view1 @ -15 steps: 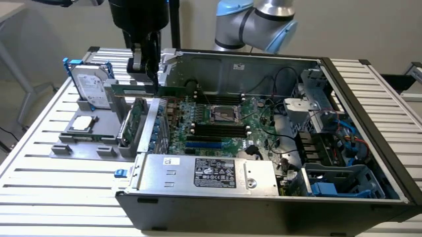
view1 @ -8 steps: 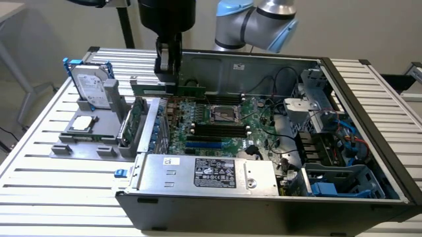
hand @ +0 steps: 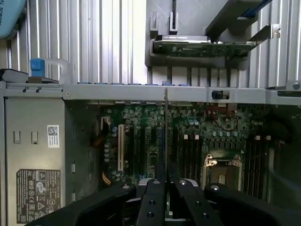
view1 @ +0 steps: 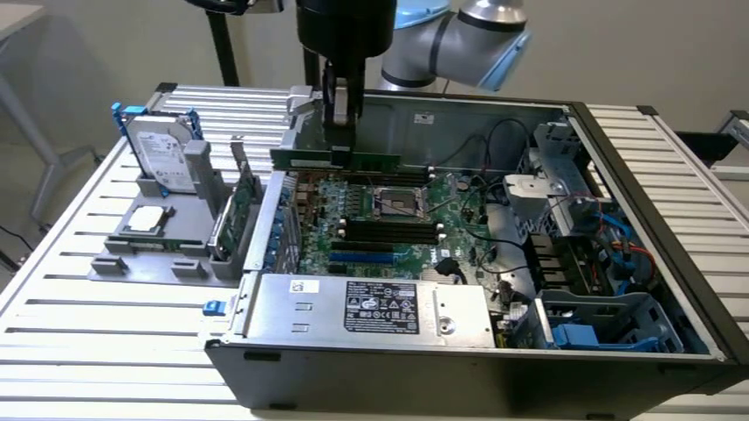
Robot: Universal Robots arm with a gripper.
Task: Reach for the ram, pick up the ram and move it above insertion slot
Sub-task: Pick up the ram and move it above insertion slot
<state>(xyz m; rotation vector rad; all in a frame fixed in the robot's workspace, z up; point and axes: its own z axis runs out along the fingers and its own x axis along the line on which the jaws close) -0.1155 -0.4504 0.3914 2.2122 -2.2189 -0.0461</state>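
Hanging from the gripper (view1: 340,151), the ram (view1: 336,160) above the motherboard (view1: 387,224)

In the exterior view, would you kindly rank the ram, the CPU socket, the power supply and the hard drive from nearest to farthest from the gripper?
1. ram, held in the gripper.
2. CPU socket, just below on the motherboard.
3. power supply, at the case's front edge.
4. hard drive, upright in the rack at the view's left.
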